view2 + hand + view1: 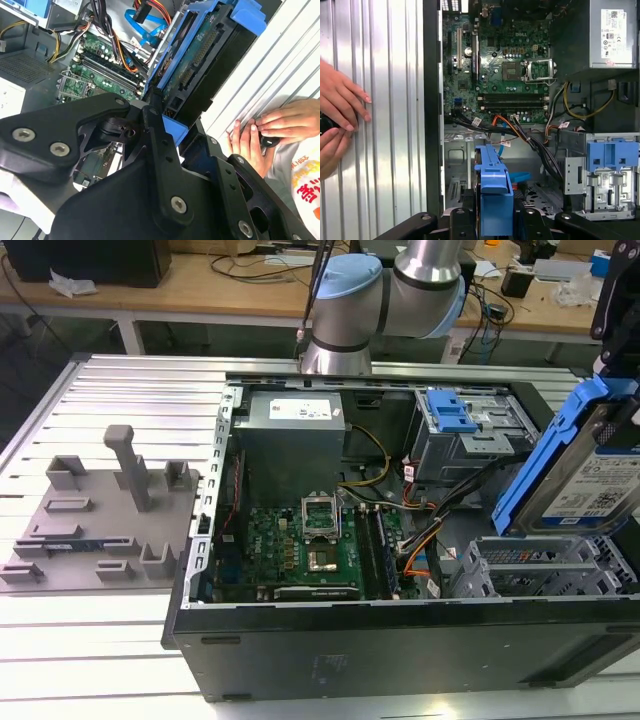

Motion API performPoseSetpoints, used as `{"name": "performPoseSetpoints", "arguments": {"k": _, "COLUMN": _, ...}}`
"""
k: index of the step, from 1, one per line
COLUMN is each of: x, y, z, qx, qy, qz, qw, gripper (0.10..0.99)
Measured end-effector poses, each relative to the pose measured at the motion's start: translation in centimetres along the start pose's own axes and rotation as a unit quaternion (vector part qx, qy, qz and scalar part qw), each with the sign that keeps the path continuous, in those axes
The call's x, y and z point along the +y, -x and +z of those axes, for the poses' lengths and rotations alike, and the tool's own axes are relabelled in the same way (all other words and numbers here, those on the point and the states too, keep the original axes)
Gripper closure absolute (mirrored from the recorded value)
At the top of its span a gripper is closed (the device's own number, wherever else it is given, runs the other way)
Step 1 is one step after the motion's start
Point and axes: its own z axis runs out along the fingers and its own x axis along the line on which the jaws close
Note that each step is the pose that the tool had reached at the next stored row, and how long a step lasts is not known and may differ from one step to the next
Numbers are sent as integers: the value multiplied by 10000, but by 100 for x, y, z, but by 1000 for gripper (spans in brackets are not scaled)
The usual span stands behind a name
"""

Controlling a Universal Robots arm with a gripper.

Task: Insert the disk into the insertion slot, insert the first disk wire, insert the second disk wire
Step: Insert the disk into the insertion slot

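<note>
The fingers (155, 125) of the gripper (494, 222) are clamped on the disk (588, 480), pressing its blue frame from 2 sides, as both wrist views show. In the exterior view the disk hangs tilted at the exterior view's right, its label facing the camera. Its lower end is just above the slot (535, 565), the low grey perforated bay inside the computer case (400, 655). The disk is not yet in the slot, and I cannot tell whether the 2 touch. Farther from the camera than the slot stands a taller cage with a blue latch (450, 415). Orange and black wires (420, 540) run loose between the cages and the green circuit board (300, 540), which lies flat on the case floor with the grey power supply (295, 430) beyond it. The arm (385, 295) rises at the far side of the case. Well apart, at the exterior view's left, a grey plastic tray (95, 515) with upright pegs lies on the ribbed metal table (110, 390). In the first wrist view a person's hand (342, 102) and a 2nd hand (330, 147) rest on that table beside the case.
</note>
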Motion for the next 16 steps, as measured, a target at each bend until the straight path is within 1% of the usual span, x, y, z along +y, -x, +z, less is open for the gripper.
{"name": "performPoseSetpoints", "arguments": {"k": 5, "x": 1, "y": 32, "z": 42, "qx": 21, "qy": 0, "qz": -6, "qw": 10000, "gripper": 718}}
{"name": "performPoseSetpoints", "arguments": {"k": 11, "x": 2, "y": 35, "z": 99, "qx": 44, "qy": 3, "qz": -54, "qw": 10000, "gripper": 718}}
{"name": "performPoseSetpoints", "arguments": {"k": 16, "x": 3, "y": 34, "z": 143, "qx": 47, "qy": 4, "qz": -70, "qw": 10000, "gripper": 718}}
